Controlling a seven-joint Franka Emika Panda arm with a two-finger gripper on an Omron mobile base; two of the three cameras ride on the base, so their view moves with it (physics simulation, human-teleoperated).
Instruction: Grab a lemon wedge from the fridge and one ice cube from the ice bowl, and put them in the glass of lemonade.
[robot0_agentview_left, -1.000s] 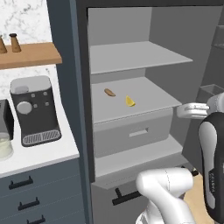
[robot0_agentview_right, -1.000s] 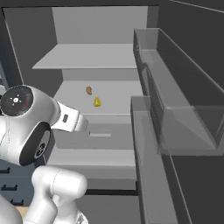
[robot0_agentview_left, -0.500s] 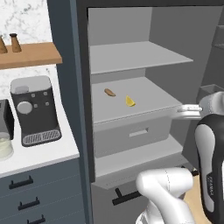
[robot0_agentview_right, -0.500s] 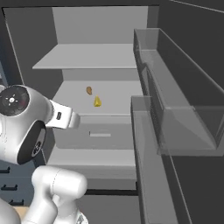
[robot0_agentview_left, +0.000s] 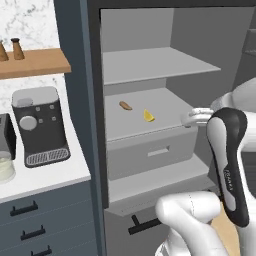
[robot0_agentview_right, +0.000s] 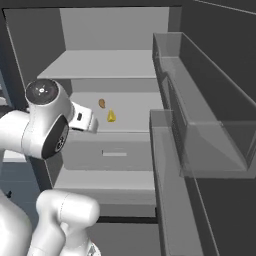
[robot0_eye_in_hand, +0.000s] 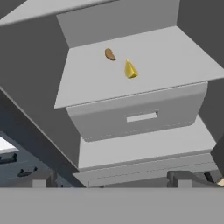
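While the fridge stands open, we see the lemon wedge lying untouched on its middle shelf beside a brownish food piece. Our gripper hangs spread and empty, well short of it, so nothing's done yet: wedge and ice both remain.

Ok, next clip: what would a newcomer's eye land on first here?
Probably the fridge, standing wide open with pale, almost bare shelves. On its middle shelf lie just two small things side by side without touching: the bright yellow lemon wedge and a brownish elongated food item. The white arm rises in front of the opening with its gripper open and well short of the wedge.
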